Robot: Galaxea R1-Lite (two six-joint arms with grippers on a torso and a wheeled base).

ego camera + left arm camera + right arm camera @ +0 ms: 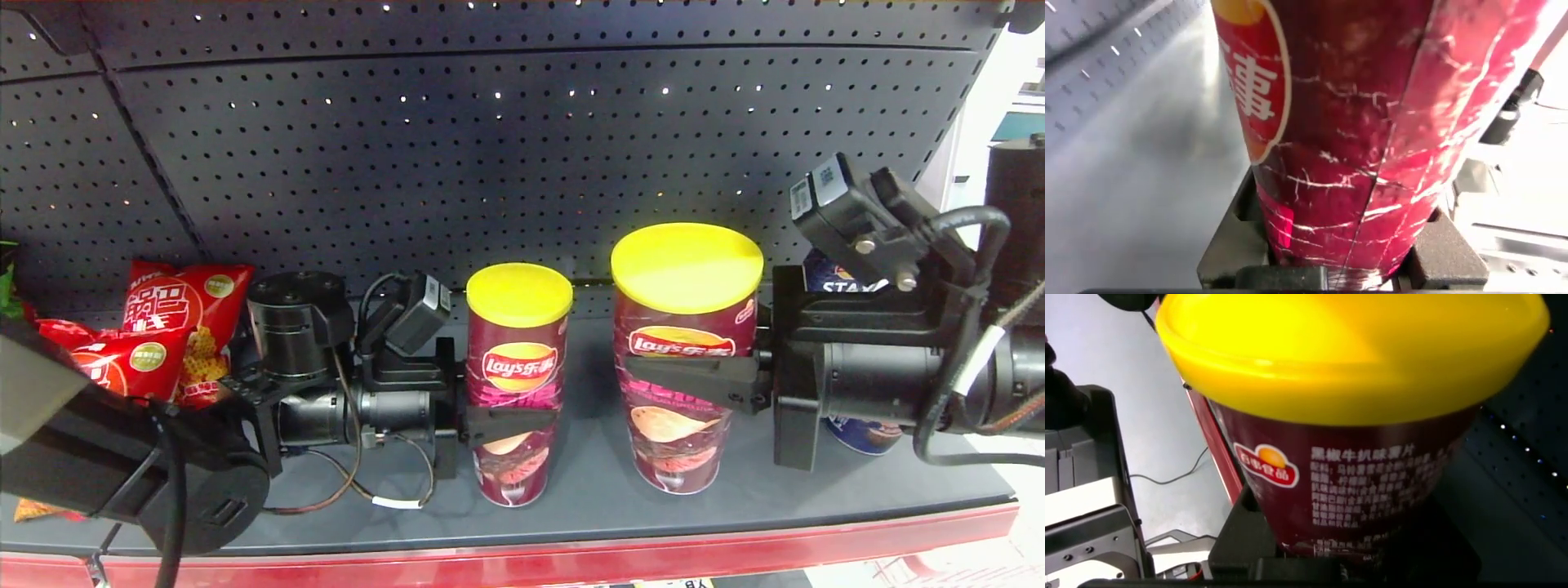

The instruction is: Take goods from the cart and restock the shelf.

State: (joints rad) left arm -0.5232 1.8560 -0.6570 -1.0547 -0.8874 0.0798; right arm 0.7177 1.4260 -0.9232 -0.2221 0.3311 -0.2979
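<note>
Canisters, two of them, stood upright on the shelf (pixel 588 498), and both were clamped! The left end effector (pixel 513 412) gripped the left canister (pixel 518 363) low on its body, one finger across the front. The right end effector (pixel 694 369) held the right canister (pixel 682 339) around its middle, below the yellow lid (pixel 686 265). In the left wrist view the left canister (pixel 1372 155) sat snug between the pads (pixel 1445 255), no gap to see.

Whether each base was flat on the shelf or just above it, I could not tell, and that looked like the first danger. A release from above the board would likely drop a tall, narrow tube and tip it. Second worry: the pair stood near each other and toward the red front lip (pixel 571 559). A finger dragging on the way out could probably nudge one into the other or over the edge. Behind the right wrist a blue canister (pixel 857 433) sat close, and the red snack bags (pixel 175 327) lay just beside the left arm. A careless retreat could knock either one.
</note>
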